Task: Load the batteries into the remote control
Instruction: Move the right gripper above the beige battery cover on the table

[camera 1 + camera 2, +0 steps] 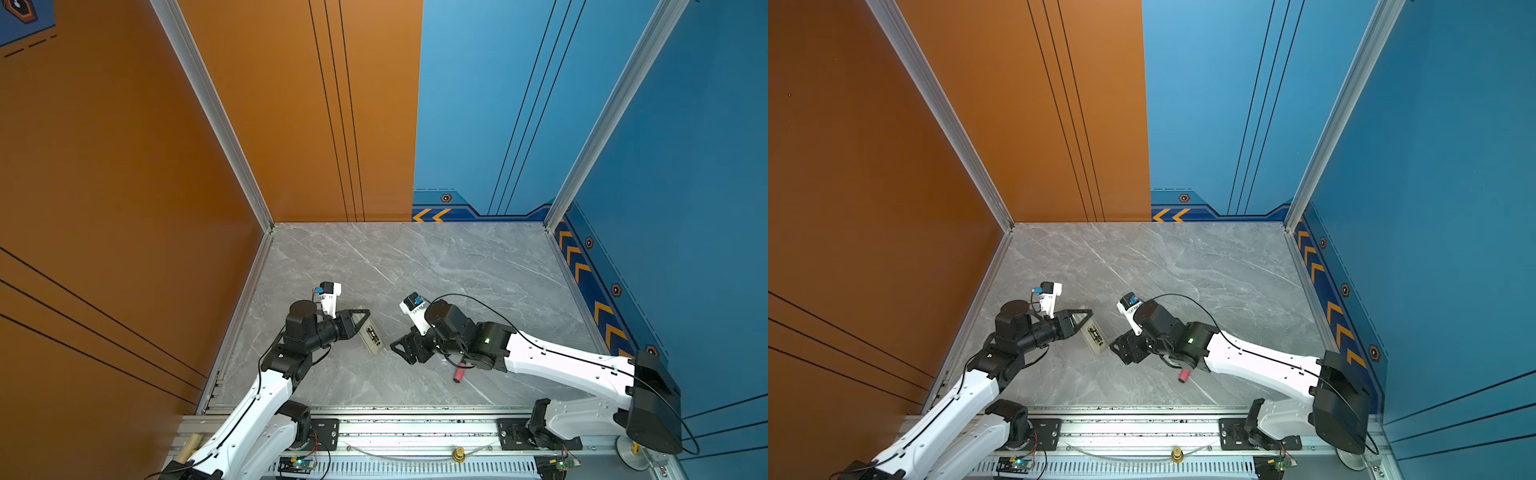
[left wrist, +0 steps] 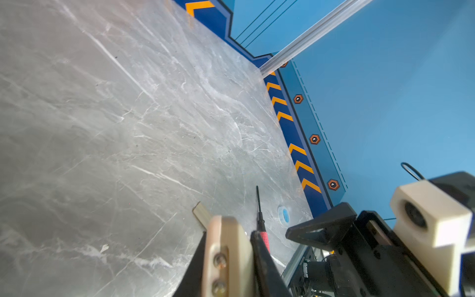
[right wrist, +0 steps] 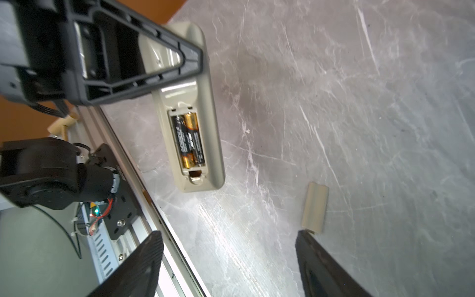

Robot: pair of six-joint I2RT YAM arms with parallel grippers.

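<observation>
Right gripper (image 3: 228, 264) fingers fill the near edge of the right wrist view, jaws spread wide, nothing between them. Just past one fingertip lies the beige cover (image 3: 315, 207), flat on the table (image 3: 359, 102), apart from the remote. Remote (image 3: 189, 108) lies back-up, tilted; left gripper (image 1: 358, 323) is clenched on its far end. Both batteries (image 3: 189, 140) sit side by side in the open recess.

Judgement: loading looks done, cover is the step in hand. To do it well: come down square over the cover, pinch its long edges, keep it level. Left should hold the remote steady while the cover slides along the recess from the open end. Screwdriver (image 1: 460, 371) lies under the right arm; avoid sweeping it.
</observation>
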